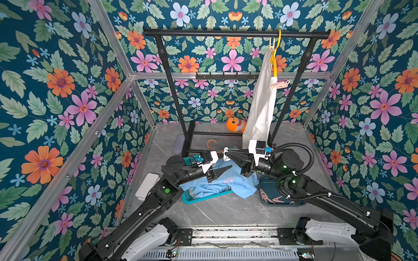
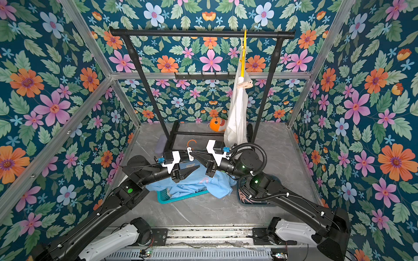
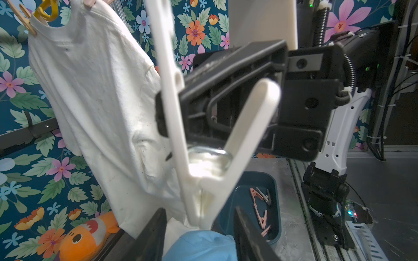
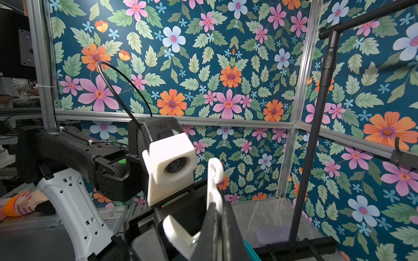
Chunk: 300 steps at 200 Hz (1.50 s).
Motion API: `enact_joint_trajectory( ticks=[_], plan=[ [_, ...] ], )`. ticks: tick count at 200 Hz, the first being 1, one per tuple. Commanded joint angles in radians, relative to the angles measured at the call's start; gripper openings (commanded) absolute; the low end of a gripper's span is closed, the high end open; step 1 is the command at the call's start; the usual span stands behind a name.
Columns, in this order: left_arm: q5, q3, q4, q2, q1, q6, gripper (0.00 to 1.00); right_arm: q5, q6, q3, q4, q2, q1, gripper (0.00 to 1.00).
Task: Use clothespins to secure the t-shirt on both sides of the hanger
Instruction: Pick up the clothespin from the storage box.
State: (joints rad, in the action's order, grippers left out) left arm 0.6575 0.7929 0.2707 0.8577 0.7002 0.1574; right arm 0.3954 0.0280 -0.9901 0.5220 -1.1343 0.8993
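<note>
A white t-shirt hangs on a yellow hanger from the black rail. A pink clothespin grips its near shoulder. Above the baskets, my right gripper is shut on a white clothespin. My left gripper faces it. Its jaws stand open on either side of the pin's pinching end, with a gap on both sides. Several pink clothespins lie in a dark blue tray.
A teal basket under my grippers holds a blue garment. The black rack stands at the back, with an orange fish plush at its foot. An orange hanger, a lilac pad and a white box lie left.
</note>
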Motion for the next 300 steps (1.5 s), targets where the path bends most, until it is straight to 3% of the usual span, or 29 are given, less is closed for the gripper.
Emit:
enact_joint_trajectory(
  ticks=[1, 59, 129, 159, 184, 227, 300],
  plan=[
    [0.009, 0.005, -0.005, -0.006, 0.001, 0.011, 0.49, 0.004, 0.0, -0.009, -0.002, -0.003, 0.001, 0.0],
    [-0.02, 0.006, 0.004, -0.01, 0.001, 0.033, 0.54, 0.035, -0.031, 0.008, -0.01, 0.003, 0.001, 0.0],
    [0.034, 0.005, 0.039, 0.015, 0.001, -0.024, 0.34, 0.031, -0.029, 0.022, -0.005, 0.002, 0.001, 0.0],
    [0.03, 0.002, 0.04, 0.005, 0.002, -0.025, 0.31, 0.018, -0.028, 0.033, -0.003, -0.001, 0.001, 0.0],
    [0.03, -0.004, 0.039, 0.0, 0.002, -0.025, 0.37, 0.013, -0.03, 0.04, 0.002, -0.001, 0.001, 0.0],
    [0.036, -0.006, 0.033, 0.002, 0.002, -0.021, 0.21, 0.015, -0.041, 0.041, 0.013, -0.004, 0.001, 0.0],
    [0.047, 0.002, 0.0, 0.001, 0.002, 0.002, 0.04, 0.003, -0.031, 0.039, -0.014, 0.001, 0.001, 0.0]
  ],
)
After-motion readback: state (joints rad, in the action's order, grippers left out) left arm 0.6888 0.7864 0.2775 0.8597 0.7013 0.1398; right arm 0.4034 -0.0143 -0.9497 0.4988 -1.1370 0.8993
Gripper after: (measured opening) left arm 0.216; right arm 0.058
